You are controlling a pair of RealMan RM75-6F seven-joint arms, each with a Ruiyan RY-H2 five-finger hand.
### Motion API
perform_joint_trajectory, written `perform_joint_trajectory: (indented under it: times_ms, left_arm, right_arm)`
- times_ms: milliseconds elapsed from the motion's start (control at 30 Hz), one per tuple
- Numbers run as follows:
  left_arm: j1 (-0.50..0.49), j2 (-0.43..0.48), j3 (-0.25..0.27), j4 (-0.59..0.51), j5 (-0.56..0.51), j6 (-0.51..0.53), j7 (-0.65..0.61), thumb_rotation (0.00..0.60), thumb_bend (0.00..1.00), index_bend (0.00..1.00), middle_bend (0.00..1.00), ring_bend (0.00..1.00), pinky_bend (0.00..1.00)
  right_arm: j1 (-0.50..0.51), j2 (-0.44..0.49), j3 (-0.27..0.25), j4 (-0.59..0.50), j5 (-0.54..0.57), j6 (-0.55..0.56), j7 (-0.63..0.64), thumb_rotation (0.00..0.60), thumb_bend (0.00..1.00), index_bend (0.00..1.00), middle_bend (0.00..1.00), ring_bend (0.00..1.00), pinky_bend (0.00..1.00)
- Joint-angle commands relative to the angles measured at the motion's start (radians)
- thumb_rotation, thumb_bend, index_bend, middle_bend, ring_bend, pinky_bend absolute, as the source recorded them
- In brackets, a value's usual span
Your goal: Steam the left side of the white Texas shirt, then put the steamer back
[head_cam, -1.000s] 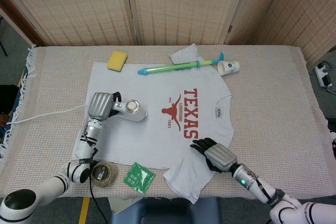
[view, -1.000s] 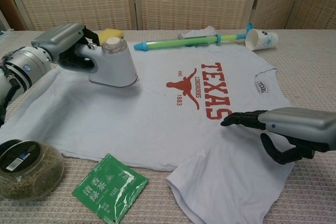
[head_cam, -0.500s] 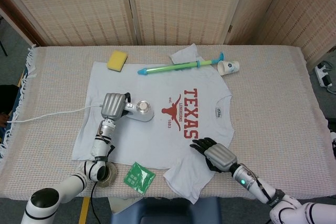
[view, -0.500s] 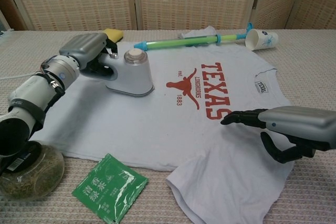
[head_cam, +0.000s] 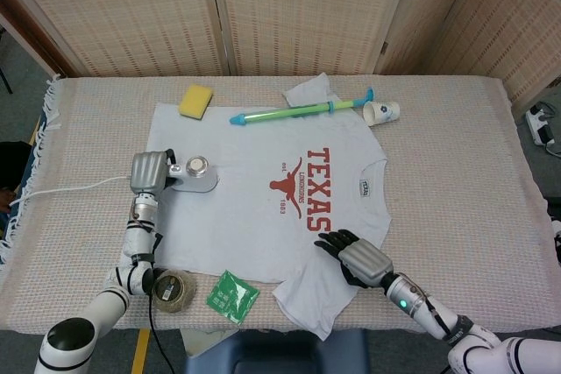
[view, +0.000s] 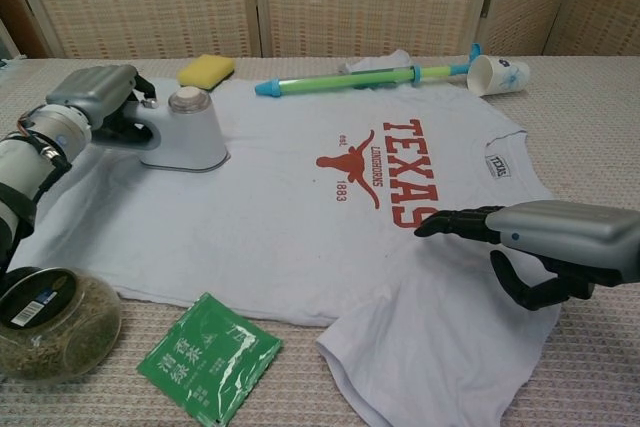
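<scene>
The white Texas shirt point(head_cam: 263, 216) point(view: 300, 217) lies flat on the table, red longhorn print in the middle. My left hand point(head_cam: 147, 171) point(view: 90, 97) grips the handle of the white steamer point(head_cam: 196, 176) point(view: 188, 133), which rests on the shirt's left part near its edge. The steamer's white cord point(head_cam: 70, 190) trails off to the left. My right hand point(head_cam: 361, 261) point(view: 545, 247) rests on the shirt's lower right, near the sleeve, fingers stretched out and holding nothing.
A yellow sponge point(head_cam: 195, 101), a green-and-blue tube point(head_cam: 302, 110), the shirt's far sleeve and a tipped paper cup point(head_cam: 382, 112) lie along the far side. A jar point(view: 45, 322) and a green packet point(view: 208, 357) sit at the near left.
The left hand slid the steamer right toward the print, then back left to the shirt's left edge. The right hand stayed where it was.
</scene>
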Motion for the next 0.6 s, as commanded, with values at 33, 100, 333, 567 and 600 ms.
perform_joint_trajectory:
  times_ms: [33, 100, 333, 567, 600]
  left_arm:
    - [0.022, 0.015, -0.014, 0.028, -0.019, -0.015, -0.027, 0.6, 0.66, 0.75, 0.97, 0.85, 0.81]
    - [0.032, 0.025, -0.022, 0.037, -0.029, -0.02, -0.048, 0.6, 0.66, 0.75, 0.97, 0.85, 0.81]
    - [0.07, 0.067, -0.005, -0.028, 0.008, 0.059, -0.178, 0.6, 0.66, 0.75, 0.97, 0.85, 0.81]
    - [0.061, 0.078, 0.039, -0.143, 0.082, 0.159, -0.172, 0.6, 0.66, 0.75, 0.97, 0.85, 0.81]
    - [0.05, 0.075, 0.039, -0.156, 0.084, 0.156, -0.155, 0.6, 0.66, 0.75, 0.97, 0.85, 0.81]
  right_arm:
    - [0.0, 0.0, 0.0, -0.002, 0.001, 0.001, -0.002, 0.587, 1.0, 0.0, 0.0, 0.0, 0.01]
    - [0.001, 0.001, 0.0, -0.003, 0.002, 0.001, -0.004, 0.586, 1.0, 0.0, 0.0, 0.0, 0.01]
    - [0.003, 0.0, 0.0, -0.006, 0.004, 0.002, -0.006, 0.587, 1.0, 0.0, 0.0, 0.0, 0.02]
    - [0.004, 0.001, -0.001, -0.005, 0.006, 0.003, -0.001, 0.587, 1.0, 0.0, 0.0, 0.0, 0.02]
    - [0.002, 0.001, -0.001, -0.005, 0.006, 0.005, -0.001, 0.587, 1.0, 0.0, 0.0, 0.0, 0.01]
